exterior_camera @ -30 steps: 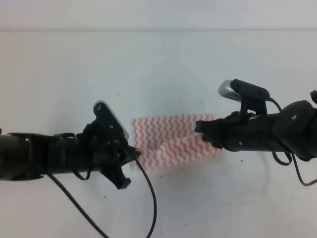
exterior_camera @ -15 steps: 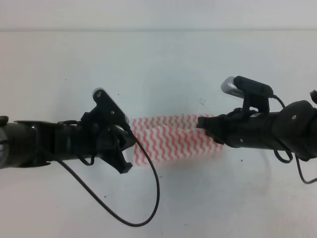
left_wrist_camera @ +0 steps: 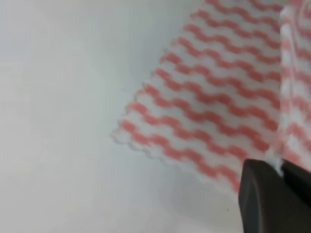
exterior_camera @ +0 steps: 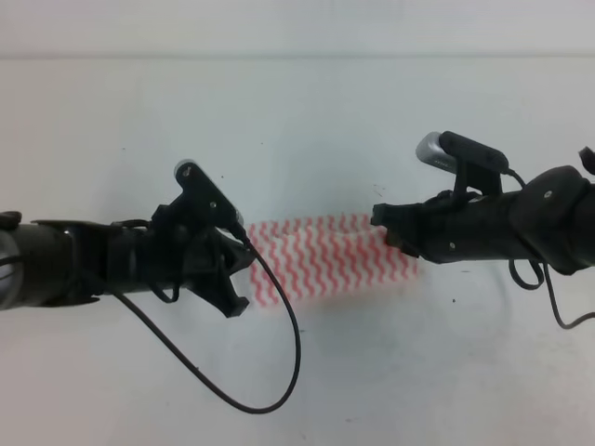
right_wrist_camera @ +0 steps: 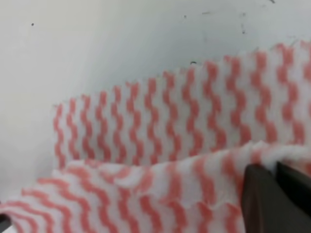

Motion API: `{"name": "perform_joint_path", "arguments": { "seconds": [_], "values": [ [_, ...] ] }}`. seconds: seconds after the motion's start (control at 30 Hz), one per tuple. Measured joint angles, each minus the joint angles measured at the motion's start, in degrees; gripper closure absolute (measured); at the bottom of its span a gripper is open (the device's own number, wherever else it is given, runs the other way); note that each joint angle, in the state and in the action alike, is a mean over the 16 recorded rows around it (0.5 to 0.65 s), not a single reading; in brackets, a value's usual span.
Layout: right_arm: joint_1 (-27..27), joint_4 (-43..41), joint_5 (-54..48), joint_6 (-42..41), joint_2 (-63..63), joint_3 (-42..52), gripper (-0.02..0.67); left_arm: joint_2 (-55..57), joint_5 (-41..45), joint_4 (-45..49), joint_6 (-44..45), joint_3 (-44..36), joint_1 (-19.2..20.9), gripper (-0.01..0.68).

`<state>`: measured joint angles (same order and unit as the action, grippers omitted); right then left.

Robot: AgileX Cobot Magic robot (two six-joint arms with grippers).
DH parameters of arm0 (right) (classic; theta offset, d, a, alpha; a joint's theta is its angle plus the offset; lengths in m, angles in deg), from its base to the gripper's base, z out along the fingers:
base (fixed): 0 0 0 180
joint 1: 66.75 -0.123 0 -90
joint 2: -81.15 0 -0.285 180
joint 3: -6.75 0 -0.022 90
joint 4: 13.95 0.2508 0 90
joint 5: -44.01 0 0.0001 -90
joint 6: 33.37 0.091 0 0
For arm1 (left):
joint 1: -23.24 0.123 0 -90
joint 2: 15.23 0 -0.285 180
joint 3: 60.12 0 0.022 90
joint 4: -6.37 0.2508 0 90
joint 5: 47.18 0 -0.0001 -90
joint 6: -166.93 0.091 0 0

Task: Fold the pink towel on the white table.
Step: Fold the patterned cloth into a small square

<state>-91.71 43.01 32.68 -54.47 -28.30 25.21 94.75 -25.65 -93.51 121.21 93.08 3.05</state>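
Mid-table, I have both arms on the pink towel, which lies on the white table. My left gripper has its fingers pinching the towel's left edge; my right gripper has its fingers pinching a raised fold at the right edge.

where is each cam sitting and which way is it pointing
Exterior high: above the table, looking down; both arms, left gripper, right gripper at the towel's ends.
Left wrist: on the left arm, facing down at the towel; dark fingertips pinch its edge.
Right wrist: on the right arm, low over towel folds; fingertips pinch cloth.
All three share the towel.
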Motion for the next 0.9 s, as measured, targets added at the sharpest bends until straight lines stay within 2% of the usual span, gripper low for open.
{"name": "perform_joint_path", "arguments": {
  "seconds": [0.9],
  "values": [
    [0.37,-1.04,-0.41,0.0,-5.49,-4.83,0.665,5.02,-2.86,-0.09,-0.44,4.59,0.0,0.675]
  ]
}}
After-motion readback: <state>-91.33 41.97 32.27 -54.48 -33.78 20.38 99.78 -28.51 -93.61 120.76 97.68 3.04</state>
